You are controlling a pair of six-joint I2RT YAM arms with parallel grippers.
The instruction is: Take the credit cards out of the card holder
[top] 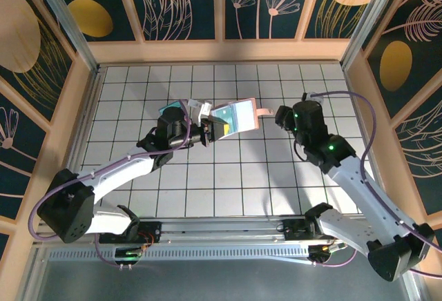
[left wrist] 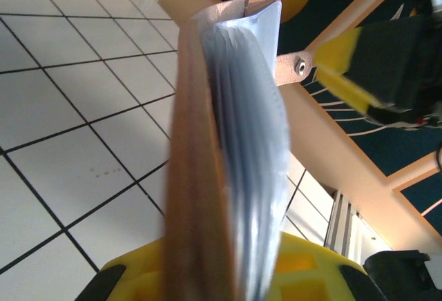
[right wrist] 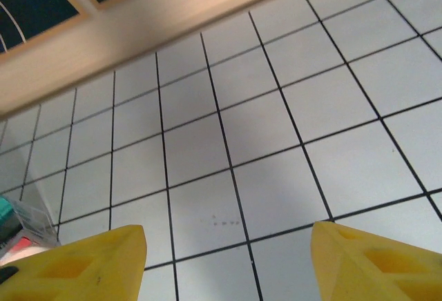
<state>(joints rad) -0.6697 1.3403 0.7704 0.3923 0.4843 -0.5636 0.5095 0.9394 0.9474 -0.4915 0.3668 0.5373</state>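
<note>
So the left gripper [top: 207, 133] is clamped tight on one end of the holder [top: 235, 117], keeping it up off the tiles [top: 228, 177] in the middle of the top view with the open side facing the right of the frame. My guess is that's so the other arm can get at the pockets [left wrist: 252, 135]. The tab [left wrist: 298, 67] hangs loose at upper right in the left wrist view. The right gripper [right wrist: 228, 235] sits just beside that tab end, fingers wide apart and nothing between them. I can't tell if cards are in there. Pulling them looks like what's left.
</note>
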